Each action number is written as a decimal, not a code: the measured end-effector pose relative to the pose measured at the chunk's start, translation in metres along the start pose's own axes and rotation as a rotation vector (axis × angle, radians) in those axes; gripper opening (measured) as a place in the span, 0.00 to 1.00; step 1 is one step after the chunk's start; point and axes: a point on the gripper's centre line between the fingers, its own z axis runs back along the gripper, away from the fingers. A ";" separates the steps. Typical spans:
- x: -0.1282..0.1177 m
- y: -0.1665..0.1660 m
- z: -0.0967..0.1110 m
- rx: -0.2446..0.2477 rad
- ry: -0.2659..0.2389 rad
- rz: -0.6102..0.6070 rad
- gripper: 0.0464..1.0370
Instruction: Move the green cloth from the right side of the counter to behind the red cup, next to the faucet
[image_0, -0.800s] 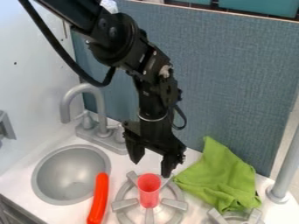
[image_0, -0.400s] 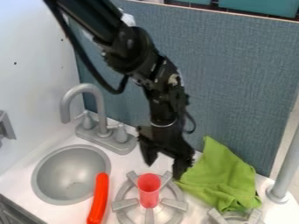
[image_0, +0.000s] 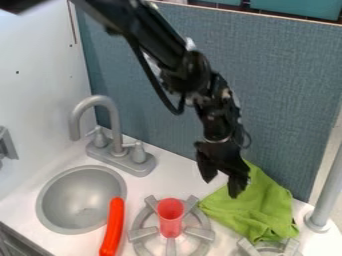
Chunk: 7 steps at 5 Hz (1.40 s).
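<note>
The green cloth (image_0: 257, 212) lay in a soft, crumpled heap to the right of the stove ring (image_0: 200, 233), and a bit behind it. The robot's fingers (image_0: 237, 185) were the nearest things to the cloth. They hung behind the ring and to its right, over the cloth's back-left part. They were spread apart, with nothing between them. I can't tell if one tip touched the cloth. The black arm (image_0: 194, 75) came down from the top, behind the ring.

A red cup (image_0: 170, 217) stood upright in the middle of the ring. A long orange-red sausage (image_0: 113, 227) lay to the left of the ring, next to the round sink (image_0: 73, 200), which was farther left. The gray tap (image_0: 115, 122) stood behind the ring, to the left. All of this was on the white worktop (image_0: 143, 185).

I think the arm was at the lining-up step, with nothing picked up. A move down from there would need the fingers to stay wide, over a loose fold, and clear of the cup.
</note>
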 end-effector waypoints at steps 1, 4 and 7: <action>0.011 0.002 -0.020 -0.029 0.063 -0.045 0.96; 0.020 -0.018 -0.076 -0.126 0.087 -0.140 0.96; 0.022 0.033 -0.076 0.043 0.143 -0.065 0.96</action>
